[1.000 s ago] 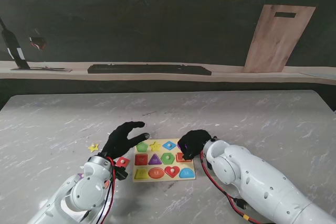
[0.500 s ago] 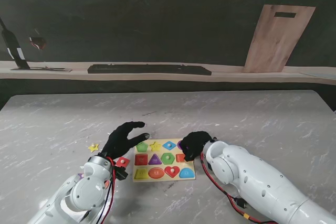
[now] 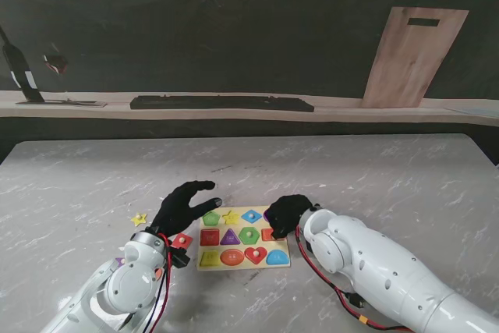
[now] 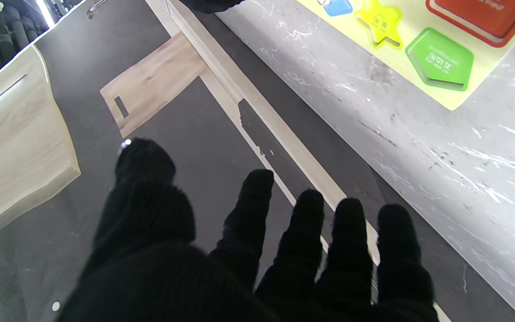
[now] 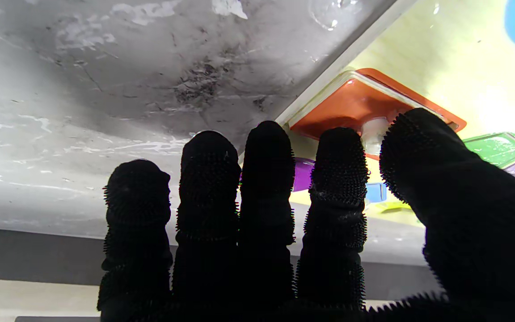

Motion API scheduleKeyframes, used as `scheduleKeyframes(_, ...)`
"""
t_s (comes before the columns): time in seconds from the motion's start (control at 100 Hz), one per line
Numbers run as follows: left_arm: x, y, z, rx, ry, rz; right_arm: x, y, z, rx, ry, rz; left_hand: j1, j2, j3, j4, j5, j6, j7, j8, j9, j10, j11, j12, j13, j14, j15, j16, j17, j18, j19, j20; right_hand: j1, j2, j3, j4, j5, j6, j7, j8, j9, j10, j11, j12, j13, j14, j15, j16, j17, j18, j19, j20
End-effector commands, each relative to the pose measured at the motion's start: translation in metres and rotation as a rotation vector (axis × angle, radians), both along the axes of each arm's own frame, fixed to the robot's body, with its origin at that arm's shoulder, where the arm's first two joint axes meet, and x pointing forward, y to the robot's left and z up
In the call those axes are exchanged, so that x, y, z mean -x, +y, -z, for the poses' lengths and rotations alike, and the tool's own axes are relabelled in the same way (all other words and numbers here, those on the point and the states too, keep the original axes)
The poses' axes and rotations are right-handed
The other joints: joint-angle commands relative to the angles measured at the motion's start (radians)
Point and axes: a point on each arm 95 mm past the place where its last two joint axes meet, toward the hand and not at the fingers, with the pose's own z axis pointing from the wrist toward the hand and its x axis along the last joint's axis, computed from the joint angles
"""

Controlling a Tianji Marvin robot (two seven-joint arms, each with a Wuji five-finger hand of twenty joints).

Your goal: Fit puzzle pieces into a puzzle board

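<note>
The yellow puzzle board [image 3: 243, 265] lies in front of me with coloured shapes set in it. My right hand [image 3: 287, 214] reaches over its right edge. In the right wrist view its thumb and forefinger close on the clear knob of the orange piece [image 5: 356, 105], which sits at the board's [image 5: 454, 58] edge. A purple piece [image 5: 302, 175] shows behind the fingers [image 5: 266, 188]. My left hand [image 3: 185, 204] hovers open, fingers spread, by the board's far left corner. From the left wrist, the green pentagon [image 4: 440, 58] and yellow star [image 4: 379, 22] sit in the board [image 4: 400, 62].
A loose yellow star [image 3: 139, 219] lies on the marble table left of my left hand. A red piece [image 3: 182, 240] rests beside my left wrist. A wooden board [image 3: 413, 56] leans on the back wall, above a ledge with a long dark bar [image 3: 221, 103].
My right hand has crept slightly toward the board's far right corner, covering more of the purple piece. The left hand and the loose pieces have stayed put.
</note>
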Motion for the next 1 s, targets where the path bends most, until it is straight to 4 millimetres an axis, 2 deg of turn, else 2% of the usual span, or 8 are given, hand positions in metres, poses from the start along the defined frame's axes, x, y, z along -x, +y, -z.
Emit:
scheduleKeyframes(0.0,0.0,-0.002,-0.001,0.007,-0.001,0.003,0.004,0.006,0.005,0.001,0.01,-0.011,-0.012,0.023,-0.024,0.031,0.016,-0.021,-0.001,-0.005,0.01,-0.009,-0.014,-0.009,0.023,-0.011,-0.024,-0.004,-0.008,0.099,-0.012,0.011,0.063,0.018,0.059,0.053,0.037,-0.078,-0.039,-0.027,0.03,0.029,0.037,0.007,0.036,-0.001,0.039,0.008,0.018,0.02,0.054,0.012)
scheduleKeyframes(0.45,0.001,-0.001,-0.001,0.006,-0.008,0.001,0.001,0.018,0.008,0.002,0.015,0.009,-0.012,0.023,-0.024,0.031,0.018,-0.02,-0.002,-0.006,0.011,-0.008,-0.014,-0.009,0.023,-0.01,-0.024,-0.003,-0.008,0.099,-0.012,0.011,0.069,0.008,0.065,0.053,0.047,-0.059,-0.034,-0.035,0.043,0.044,0.042,0.015,0.053,0.009,0.058,0.009,0.028,0.036,0.074,0.016)
scheduleKeyframes(0.75,0.001,-0.001,-0.001,0.006,-0.008,0.001,0.006,0.016,0.01,0.022,0.035,0.018,-0.012,0.023,-0.024,0.031,0.018,-0.021,-0.002,-0.005,0.011,-0.009,-0.014,-0.009,0.023,-0.011,-0.023,-0.003,-0.008,0.099,-0.011,0.011,0.065,0.002,0.062,0.047,0.053,-0.041,-0.034,-0.042,0.049,0.054,0.044,0.018,0.055,0.02,0.064,0.008,0.023,0.049,0.081,0.017)
scheduleKeyframes(0.99,0.001,-0.001,-0.001,0.006,-0.007,0.002,0.008,0.013,0.011,0.042,0.024,0.032,-0.012,0.022,-0.024,0.031,0.018,-0.022,-0.001,-0.005,0.01,-0.009,-0.014,-0.009,0.023,-0.011,-0.023,-0.004,-0.008,0.099,-0.011,0.011,0.023,0.026,-0.026,-0.006,0.066,-0.049,-0.023,-0.041,0.059,0.057,0.044,0.02,0.059,0.032,0.069,0.005,0.02,0.065,0.089,0.021)
